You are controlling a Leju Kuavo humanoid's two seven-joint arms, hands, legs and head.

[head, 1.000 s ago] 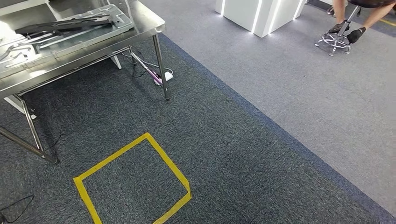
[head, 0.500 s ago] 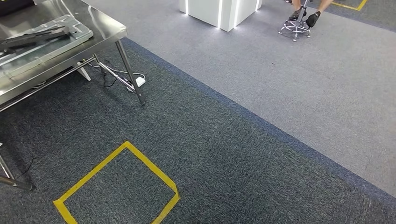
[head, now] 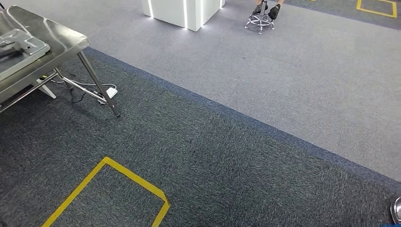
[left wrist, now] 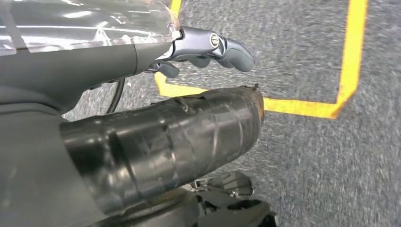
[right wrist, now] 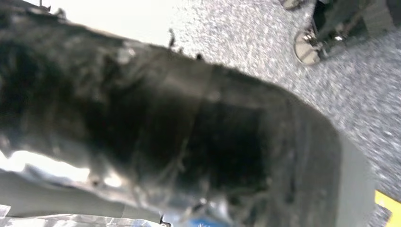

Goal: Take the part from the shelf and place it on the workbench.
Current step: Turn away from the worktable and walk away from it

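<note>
- You can see a grey tray with dark metal parts in it, lying at the far left of the head view on the steel surface. It sits close to that surface's near corner, and the picture's edge cuts it off.
- Your left hand holds nothing. Its taped dark thumb and its grey fingers stand apart, stretched out over the carpet.
- Under that hand, a corner of the yellow tape square runs across the dark carpet.
- Your right hand is a dark, taped, blurred mass close to the lens. You cannot tell whether its fingers are spread or closed, or whether it has anything in it.
- A slanted steel leg goes down from the surface's corner to the carpet, with cables and a small white plug block on the floor just behind it.
- In the head view the tape square lies in the near left, well apart from that leg.
- Farther off, on the lighter grey carpet, stands a white block with lit edges.
- Beside it is a chrome stool base with a person's dark-shod feet on it.
</note>
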